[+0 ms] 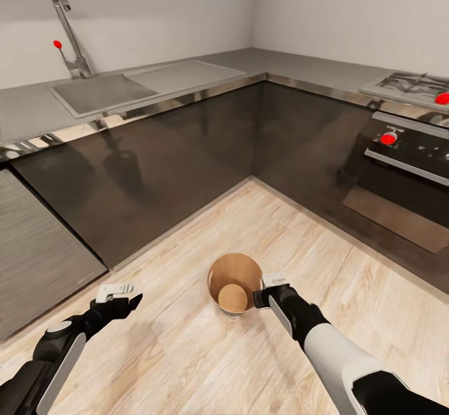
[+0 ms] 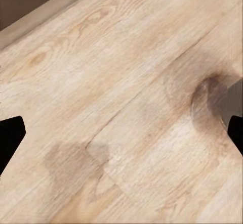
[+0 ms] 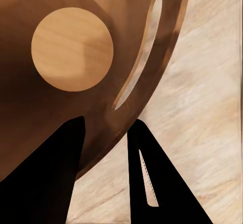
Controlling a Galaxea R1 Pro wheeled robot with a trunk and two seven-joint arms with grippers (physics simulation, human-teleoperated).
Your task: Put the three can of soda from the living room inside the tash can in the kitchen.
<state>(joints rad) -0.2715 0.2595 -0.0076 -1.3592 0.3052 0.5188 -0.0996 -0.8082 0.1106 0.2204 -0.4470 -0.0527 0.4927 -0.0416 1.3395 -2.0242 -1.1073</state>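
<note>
Right under the right gripper (image 1: 268,290): the tash can (image 1: 219,278), standing upright on the pale wood floor (image 1: 187,352), mouth facing up. Inside, just a bare tan base disc (image 3: 72,49) ringed by dark brown wall; no can of soda visible in it. Round and tapered, shiny grey outside, thin lighter rim (image 3: 144,52) catching a streak of light.

Right gripper poised at the bin's near-right rim, fingers (image 3: 147,183) spread apart and straddling the wall – one dark finger over the inside, the other over the floor outside. Nothing held between them.

Left gripper (image 1: 118,296) off to the other side of the bin, well apart from it, hanging above bare floorboards; in the left wrist view only dark finger tips (image 2: 10,138) at the frame's two edges, wide apart, with nothing between.

Beyond the bin from both grippers: dark kitchen cabinets (image 1: 187,153) meeting in a corner, a grey steel counter (image 1: 37,109) with sink (image 1: 103,93) and tap (image 1: 68,34), an oven (image 1: 405,153) under a hob on the right run – open floor between bin and cabinet fronts on every side
</note>
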